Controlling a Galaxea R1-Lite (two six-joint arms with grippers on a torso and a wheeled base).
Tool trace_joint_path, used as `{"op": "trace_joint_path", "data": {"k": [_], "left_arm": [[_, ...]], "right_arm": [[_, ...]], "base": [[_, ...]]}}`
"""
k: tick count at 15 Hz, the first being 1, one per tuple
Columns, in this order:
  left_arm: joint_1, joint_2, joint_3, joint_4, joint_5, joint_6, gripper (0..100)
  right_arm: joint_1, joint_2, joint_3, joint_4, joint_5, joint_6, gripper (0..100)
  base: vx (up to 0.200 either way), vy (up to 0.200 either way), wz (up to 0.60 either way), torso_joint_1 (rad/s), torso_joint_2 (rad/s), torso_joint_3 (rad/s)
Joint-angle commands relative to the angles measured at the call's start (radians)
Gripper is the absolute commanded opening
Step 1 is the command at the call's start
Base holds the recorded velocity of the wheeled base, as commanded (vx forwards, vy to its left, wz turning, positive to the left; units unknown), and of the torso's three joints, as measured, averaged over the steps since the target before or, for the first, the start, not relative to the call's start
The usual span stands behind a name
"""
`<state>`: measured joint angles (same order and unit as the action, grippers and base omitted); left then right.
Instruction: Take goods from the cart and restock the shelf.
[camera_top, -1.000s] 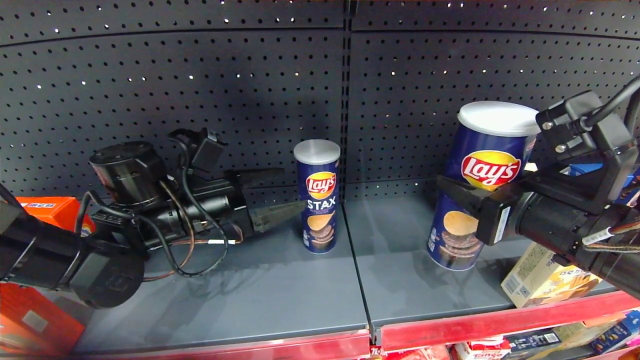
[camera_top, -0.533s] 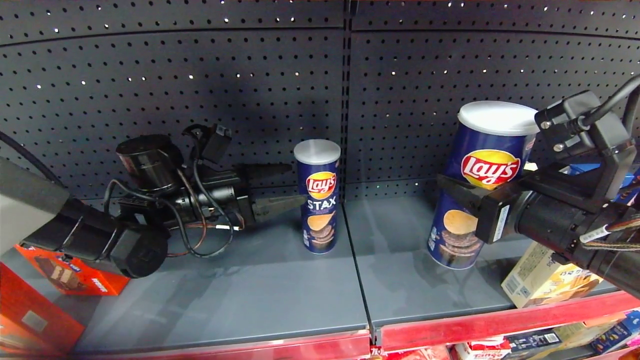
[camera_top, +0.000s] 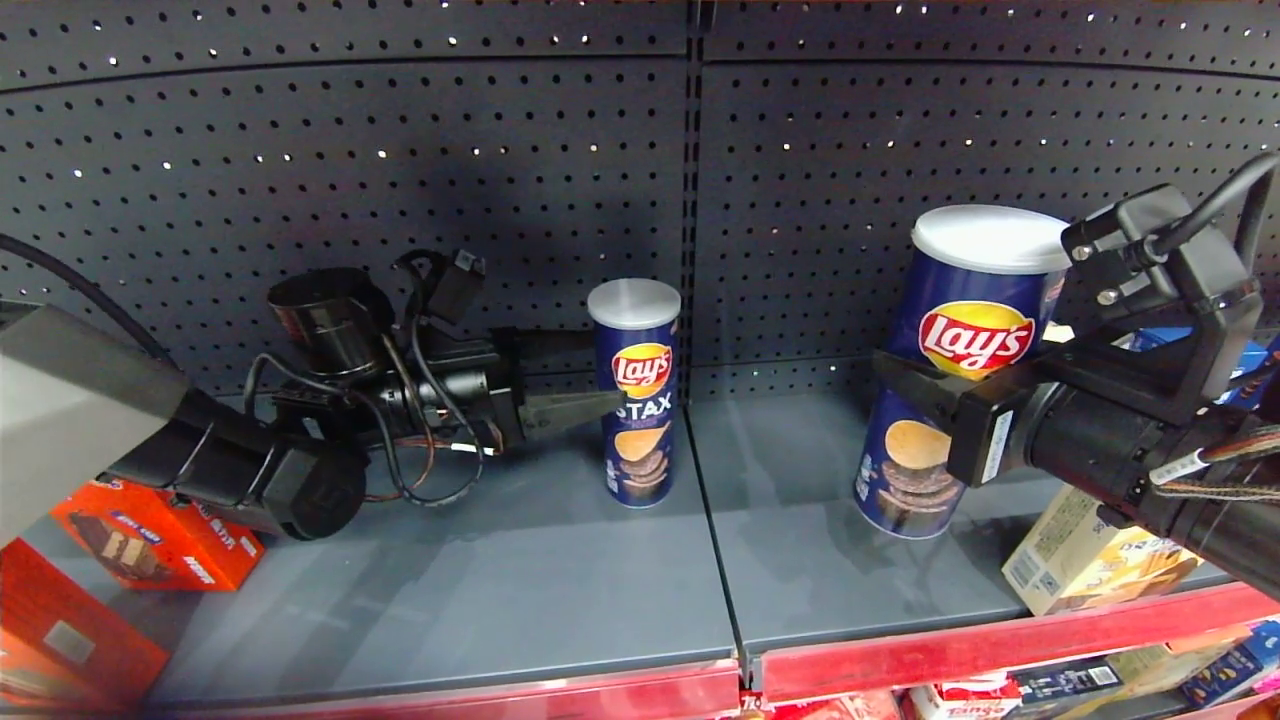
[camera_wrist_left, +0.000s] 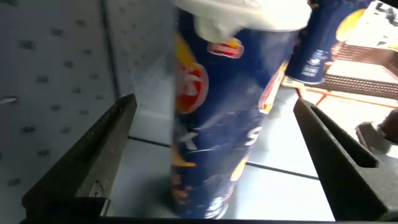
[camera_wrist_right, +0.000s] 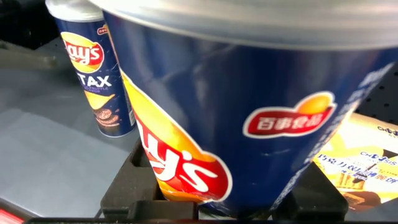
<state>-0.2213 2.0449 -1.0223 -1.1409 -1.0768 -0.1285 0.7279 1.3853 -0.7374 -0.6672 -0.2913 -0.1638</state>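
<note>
1. Since a second ago the left arm (camera_top: 300, 480) has pushed forward along the shelf (camera_top: 500, 590) toward the standing can (camera_top: 634, 390). The left jaws now bracket the can, where before their tips stopped just short of it.
2. The left jaws are apart, one on each side of the can at mid-height. The left wrist view shows a gap on both sides.
3. The standing can has not moved. It is upright near the seam, close to the pegboard (camera_top: 400, 150).
4. The orange box (camera_top: 160, 545) at the shelf's left end is now largely uncovered.
5. The right arm (camera_top: 1110, 440) has barely shifted. The right jaws stay clamped on the held can (camera_top: 960, 370), which tilts slightly over the right panel, just beside a pale box (camera_top: 1090, 560). Whether its base touches the shelf cannot be told.
</note>
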Motion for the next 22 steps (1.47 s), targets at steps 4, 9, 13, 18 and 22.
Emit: {"op": "trace_joint_path", "data": {"k": [4,9,13,18,22], "left_arm": [[-0.049,0.009,0.022,0.000,0.003,0.006,100],[-0.067,0.060,0.021,-0.054,0.005,0.001,100],[-0.072,0.093,0.007,-0.054,0.008,-0.002,100],[-0.053,0.158,-0.091,-0.043,0.009,-0.006,100],[-0.061,0.202,-0.165,-0.043,0.009,-0.042,100]], "right_arm": [[-0.001,0.008,0.001,-0.002,0.001,0.001,0],[-0.001,0.004,0.001,-0.002,0.001,0.003,0],[-0.001,0.008,0.001,-0.002,0.003,0.004,0],[-0.001,0.008,0.007,-0.002,0.004,0.004,0],[-0.007,0.008,0.010,-0.002,0.003,0.006,0]], "base": [[0.000,0.000,0.00,0.000,0.00,0.000],[0.000,0.000,0.00,0.000,0.00,0.000],[0.000,0.000,0.00,0.000,0.00,0.000],[0.000,0.000,0.00,0.000,0.00,0.000],[0.000,0.000,0.00,0.000,0.00,0.000]]}}
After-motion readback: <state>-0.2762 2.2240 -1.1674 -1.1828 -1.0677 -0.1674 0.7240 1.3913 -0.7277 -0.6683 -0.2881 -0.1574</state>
